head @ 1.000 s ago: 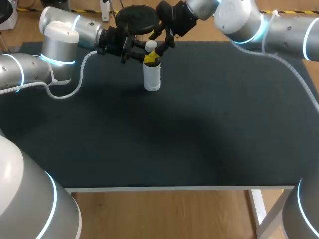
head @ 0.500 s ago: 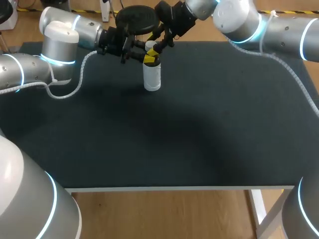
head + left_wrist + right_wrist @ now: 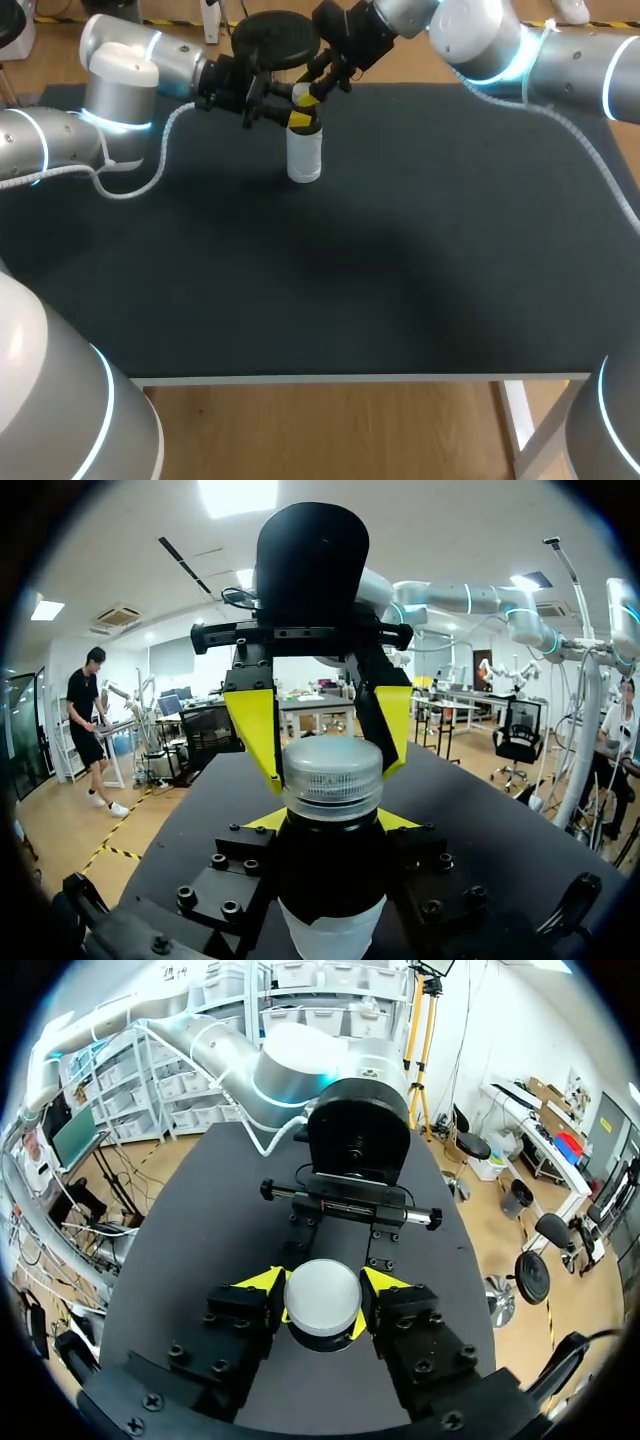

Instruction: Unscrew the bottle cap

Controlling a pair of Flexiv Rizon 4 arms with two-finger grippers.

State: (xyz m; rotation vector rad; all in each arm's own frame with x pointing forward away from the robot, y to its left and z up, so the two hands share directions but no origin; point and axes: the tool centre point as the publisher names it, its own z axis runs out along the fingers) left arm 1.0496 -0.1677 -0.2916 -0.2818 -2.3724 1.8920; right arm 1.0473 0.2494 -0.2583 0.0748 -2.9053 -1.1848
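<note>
Bottle [image 3: 305,155]: small, black plastic with a white wrap, prob. light and a bit squashy. It stands upright at far mid table [image 3: 400,250]. Cap [image 3: 332,777] is ribbed, so good grip on the sides; the body needs bracing or it'll spin.

L gripper [image 3: 332,825] comes in level from the left, fingers clamped on the neck just under the cap.

R gripper [image 3: 322,1290] comes down at a slant from the far right, yellow tips pinching the cap from both sides.
</note>
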